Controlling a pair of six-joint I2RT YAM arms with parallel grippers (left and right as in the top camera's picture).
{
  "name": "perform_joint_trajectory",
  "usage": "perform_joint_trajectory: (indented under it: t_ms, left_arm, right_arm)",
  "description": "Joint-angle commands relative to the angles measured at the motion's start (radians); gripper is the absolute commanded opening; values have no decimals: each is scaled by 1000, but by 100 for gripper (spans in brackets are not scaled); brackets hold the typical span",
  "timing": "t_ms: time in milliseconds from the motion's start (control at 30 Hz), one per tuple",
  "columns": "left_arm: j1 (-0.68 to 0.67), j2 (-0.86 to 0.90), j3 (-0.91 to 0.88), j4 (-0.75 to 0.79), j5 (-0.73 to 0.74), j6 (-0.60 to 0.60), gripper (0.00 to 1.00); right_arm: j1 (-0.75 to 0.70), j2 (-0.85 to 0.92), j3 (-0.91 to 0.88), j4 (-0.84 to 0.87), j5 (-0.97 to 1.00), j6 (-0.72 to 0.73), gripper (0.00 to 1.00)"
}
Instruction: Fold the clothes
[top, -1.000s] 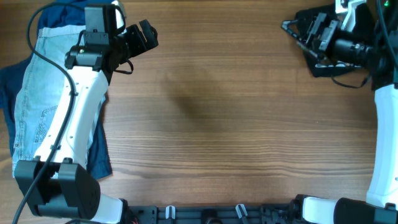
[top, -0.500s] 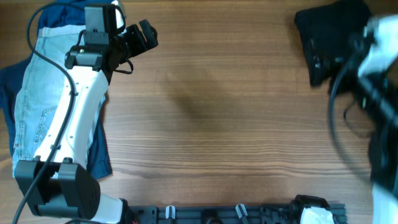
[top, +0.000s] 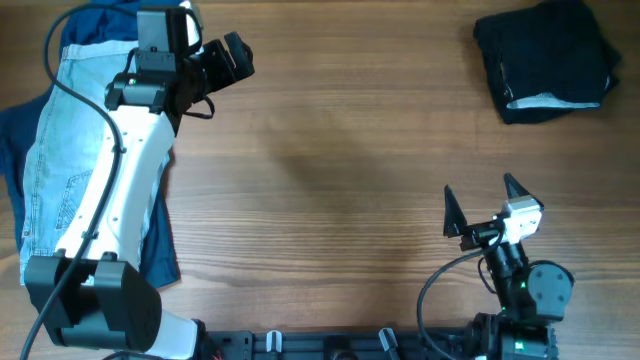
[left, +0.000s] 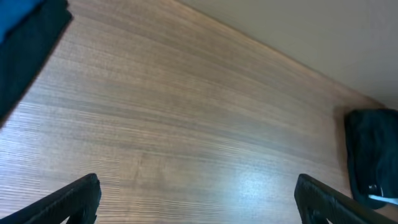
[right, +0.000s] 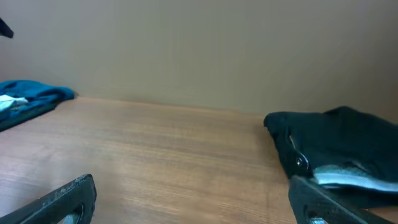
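The black shorts (top: 545, 58) lie folded at the table's far right corner, a strip of pale grey lining showing at their front edge. They also show in the right wrist view (right: 336, 152) and the left wrist view (left: 372, 152). Light-blue denim shorts (top: 62, 150) lie on a dark blue garment (top: 152, 245) at the left edge, under my left arm. My left gripper (top: 232, 57) is open and empty over bare wood at the far left. My right gripper (top: 485, 205) is open and empty near the front right, well apart from the black shorts.
The wooden table (top: 330, 180) spans the view between the two piles. A black rail with clips (top: 330, 345) runs along the front edge. A pale wall (right: 199, 43) rises behind the table's far edge.
My right arm has pulled back from the black shorts at the far right corner to the front right of the table, leaving the shorts folded there. The left arm has not moved.
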Motion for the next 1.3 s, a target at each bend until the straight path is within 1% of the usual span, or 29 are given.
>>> perform_joint_trajectory:
  t_ms: [0,167,733,800,833,900,933,1000,1033,1067,1133,1267]
  left_arm:
    - [3,5,5,3,-3,16,100]
    - [3,5,5,3,-2,16,100]
    - [3,-6,5,2,-3,16,100]
    - [2,-52,5,-23,-40,16,100]
    - [-6,-101,0,-41,-94,16,100]
    - [-20,-173,-33,-19,-168,16,100]
    - [-24,-227,-74,6,-203,16,100]
    - [-21,-354,-208,112,-230,17,100]
    - [-11,-451,-333,211,-230,16,100]
    - [-7,-516,-421,278,-227,16,100]
    - [-3,-683,-651,439,-226,16,100]
    - [-3,-952,-947,581,-200,16,100]
  right_arm:
    - [1,-53,-35,3,36,0,100]
    - [1,-89,-53,0,61,1,100]
    - [1,-75,-53,-5,61,2,100]
    - [1,-75,-53,-5,61,2,100]
    - [1,-75,-53,-5,61,2,100]
    - [1,-75,-53,-5,61,2,100]
    - [1,-75,-53,-5,61,2,100]
    - [1,-75,-53,-5,61,2,100]
    - [1,-75,-53,-5,61,2,100]
    - [1,-75,-53,-5,61,2,100]
    - [1,-75,-53,-5,61,2,100]
    - [1,-75,-53,-5,61,2,100]
